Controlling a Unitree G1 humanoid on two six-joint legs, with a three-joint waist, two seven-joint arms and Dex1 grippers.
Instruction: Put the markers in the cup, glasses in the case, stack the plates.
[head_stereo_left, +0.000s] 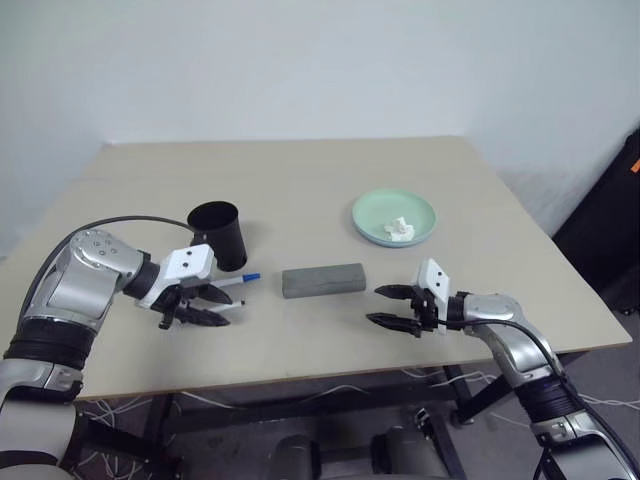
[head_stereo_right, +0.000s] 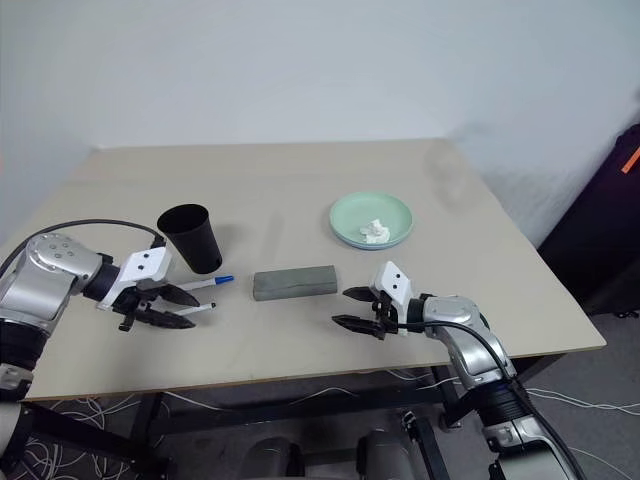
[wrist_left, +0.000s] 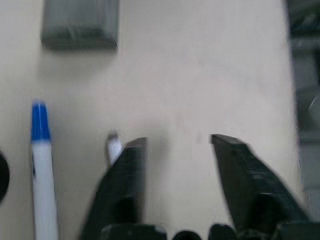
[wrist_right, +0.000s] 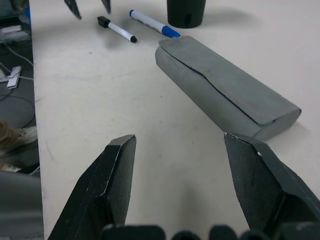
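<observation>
Right wrist view shows two markers (wrist_right: 150, 23) lying beside the cup (wrist_right: 185, 12), the case (wrist_right: 225, 90) closed, both hands, left (head_stereo_left: 207, 305) and right (head_stereo_left: 391, 308), open and empty.

The right gripper (wrist_right: 180, 150) stood wide open over the bare beige table (wrist_right: 100, 100), its two black fingers (wrist_right: 112, 187) well apart and nothing between them. Beyond them the grey case (wrist_right: 225, 92) lay closed at a slant. At its far end sat the black cup (wrist_right: 185, 12), just its base showing. Beside the cup rested a marker with a blue cap (wrist_right: 151, 23), its cap close to the case's corner. Near it lay a second marker, black-tipped (wrist_right: 116, 29). Above that one hung the left gripper's fingertips (wrist_right: 74, 7), parted and clear of the marker.
</observation>
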